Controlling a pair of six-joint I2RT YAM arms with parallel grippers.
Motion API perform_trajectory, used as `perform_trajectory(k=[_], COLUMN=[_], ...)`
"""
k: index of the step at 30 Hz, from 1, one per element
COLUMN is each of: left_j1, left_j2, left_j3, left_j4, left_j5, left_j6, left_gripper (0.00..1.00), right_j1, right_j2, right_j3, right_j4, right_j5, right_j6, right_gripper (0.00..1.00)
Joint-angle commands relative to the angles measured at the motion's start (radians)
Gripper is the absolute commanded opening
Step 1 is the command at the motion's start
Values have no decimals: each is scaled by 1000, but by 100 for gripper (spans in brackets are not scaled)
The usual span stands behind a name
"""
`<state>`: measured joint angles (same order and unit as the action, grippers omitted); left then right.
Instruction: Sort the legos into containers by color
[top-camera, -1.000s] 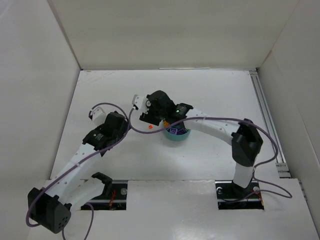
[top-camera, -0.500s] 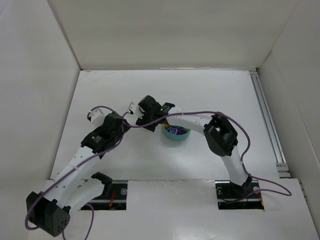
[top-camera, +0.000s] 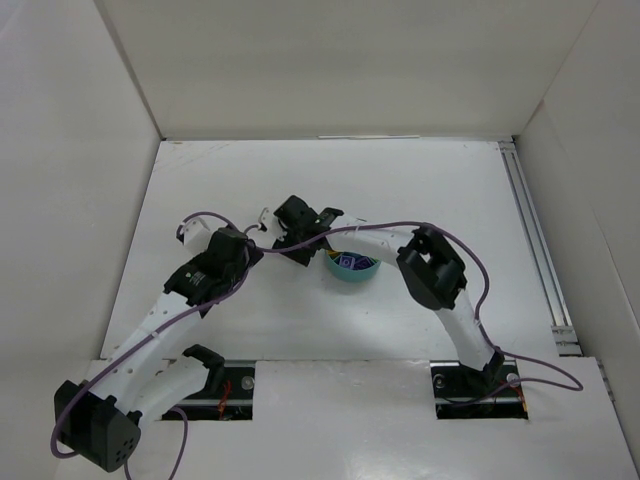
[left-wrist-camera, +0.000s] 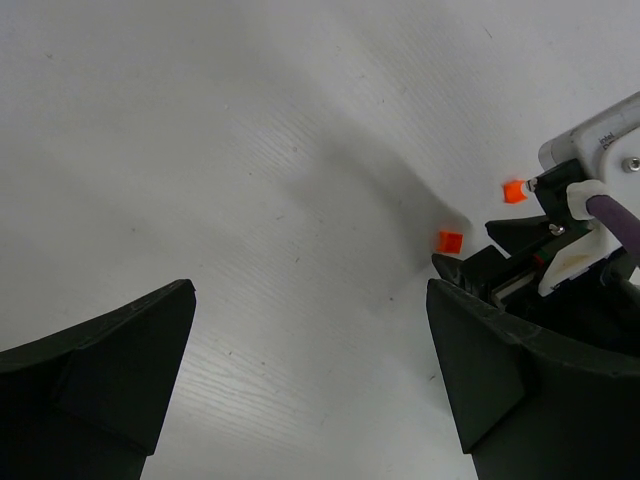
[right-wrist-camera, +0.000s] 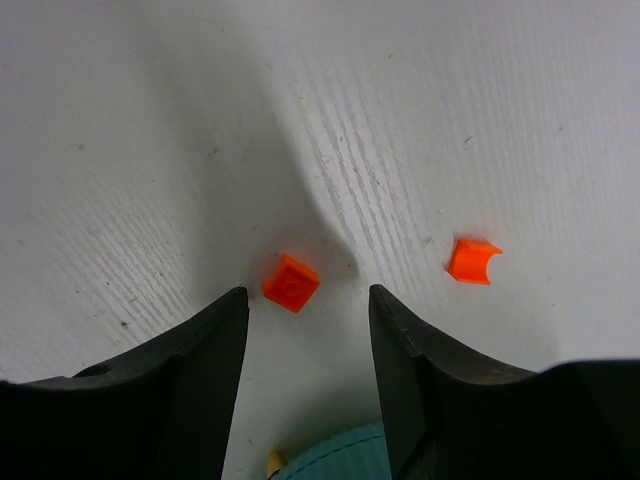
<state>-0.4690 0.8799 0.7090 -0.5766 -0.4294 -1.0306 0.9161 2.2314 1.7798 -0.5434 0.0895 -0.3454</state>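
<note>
Progress looks late but unfinished, as far as I can judge. From above, the teal dish (top-camera: 355, 276) sits near mid-table with purple and other coloured bits inside; which compartments they fill is too small to tell.

Two legos lie loose on the table (top-camera: 300, 180), at about 9 o'clock from the dish. The right wrist view shows an orange brick (right-wrist-camera: 291, 282) and, at its 3 o'clock and apart from it, a curved orange piece (right-wrist-camera: 473, 260). A yellow piece (right-wrist-camera: 273, 462) peeks out at 6 o'clock by the dish rim; I cannot tell whether it is inside.

The right gripper (right-wrist-camera: 307, 293) hangs low over the brick, fingers partly parted and straddling it, gripping nothing. The left gripper (left-wrist-camera: 310, 290) hovers at 9 o'clock of the right one, fingers spread wide and empty.

Both orange pieces have yet to reach a compartment, the brick likely first.
</note>
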Motion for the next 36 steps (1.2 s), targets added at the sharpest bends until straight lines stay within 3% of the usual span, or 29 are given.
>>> perform_trajectory(k=[1, 8, 23, 36], left_j1=[1, 1, 1, 1], left_j2=[-15, -15, -24, -24], left_j3=[0, 0, 0, 0], left_j4=[27, 27, 27, 37], left_j5=[12, 12, 3, 3], left_j6=[20, 20, 20, 30], left_gripper=[100, 100, 100, 100], right_j1=[1, 1, 1, -22], right_j2=[22, 42, 24, -356], right_j3=[43, 43, 33, -143], right_j4=[5, 28, 46, 131], right_j5=[-14, -23, -50, -14], right_j6=[16, 25, 25, -18], right_gripper=[57, 51, 20, 16])
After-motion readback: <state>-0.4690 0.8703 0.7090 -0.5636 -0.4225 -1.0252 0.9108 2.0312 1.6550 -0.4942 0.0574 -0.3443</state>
